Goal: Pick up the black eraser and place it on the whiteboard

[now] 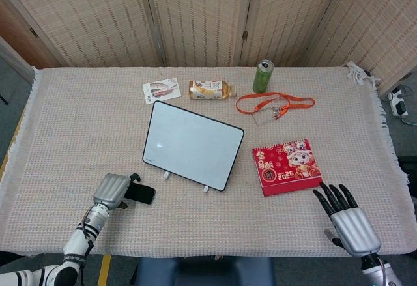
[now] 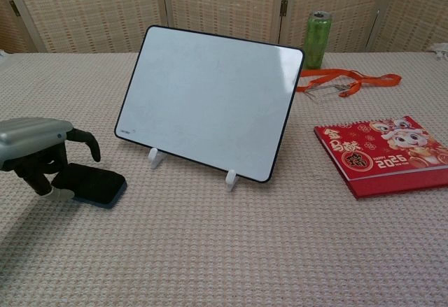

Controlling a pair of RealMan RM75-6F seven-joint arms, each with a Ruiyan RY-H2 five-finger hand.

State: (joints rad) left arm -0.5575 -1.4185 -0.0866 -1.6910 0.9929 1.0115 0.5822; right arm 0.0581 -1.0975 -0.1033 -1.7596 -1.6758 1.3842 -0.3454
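Left robot hand [image 2: 38, 150] hangs over black eraser [image 2: 94, 184] flat on counter [image 1: 78, 129] left of whiteboard [image 1: 192, 144], fingers curled w/o clear grip yet, prob. for top grasp; right robot hand [image 1: 348, 221] idle, fingers spread.

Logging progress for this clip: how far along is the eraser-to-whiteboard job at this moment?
Early stage. Done: the left hand has reached the black eraser and is over its near end. In hand: fingers curl down around it, but the eraser lies flat on the tablecloth, and a firm grip cannot be confirmed. Left: lift it and set it on the whiteboard, which stands bare. The right hand rests open, uninvolved.
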